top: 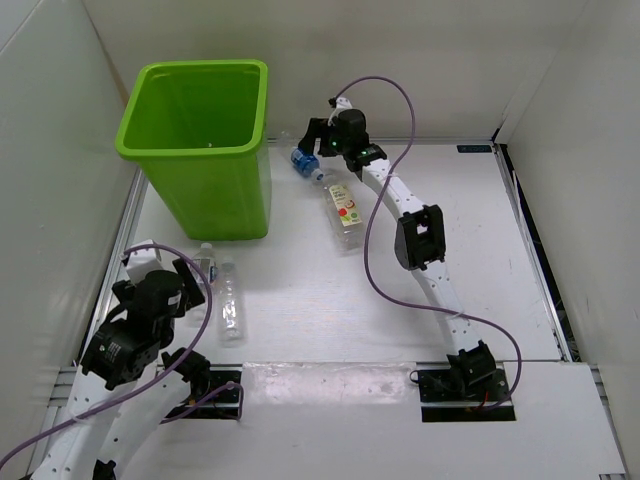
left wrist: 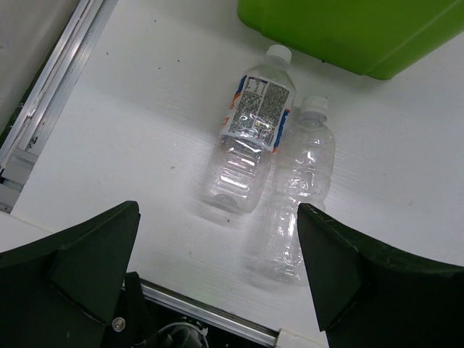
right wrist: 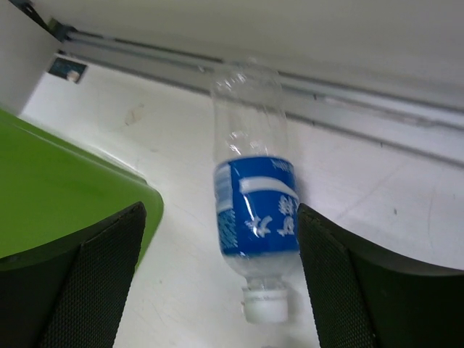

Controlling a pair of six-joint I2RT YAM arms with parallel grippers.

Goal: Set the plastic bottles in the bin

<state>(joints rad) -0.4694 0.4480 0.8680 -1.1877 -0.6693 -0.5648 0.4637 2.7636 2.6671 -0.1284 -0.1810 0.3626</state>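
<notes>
Left gripper [left wrist: 217,210] fingers, black and wedge-shaped, stand wide apart and hold nothing. They are poised above two bottles that lie side by side and touching on the white table [top: 300,300], caps toward the bin [top: 210,190]. One is a printed-label bottle [left wrist: 250,130]. The other is a bare bottle [left wrist: 301,188], ribbed and clear throughout.

Right gripper [right wrist: 221,210] fingers, mesh-textured on the inner faces, are likewise spread. They straddle a blue-label bottle [right wrist: 255,217] that lies just beside the bin's far right corner, cap toward the wrist camera. A wider fruit-label bottle [top: 343,208] lies near it on the table. No fifth bottle is visible.

Handling: all bottles appear empty, so they are probably light, thin-walled and easily crushed. Their smooth curved plastic is likely to slip or roll. Grasp across the body at the labelled or ribbed mid-section, not at the tapering neck, and close with moderate force. The bin is glossy lime-green plastic, seemingly rigid, with a rolled rim and tapering walls. Its opening is far larger than any bottle, so release above it should need little precision.
</notes>
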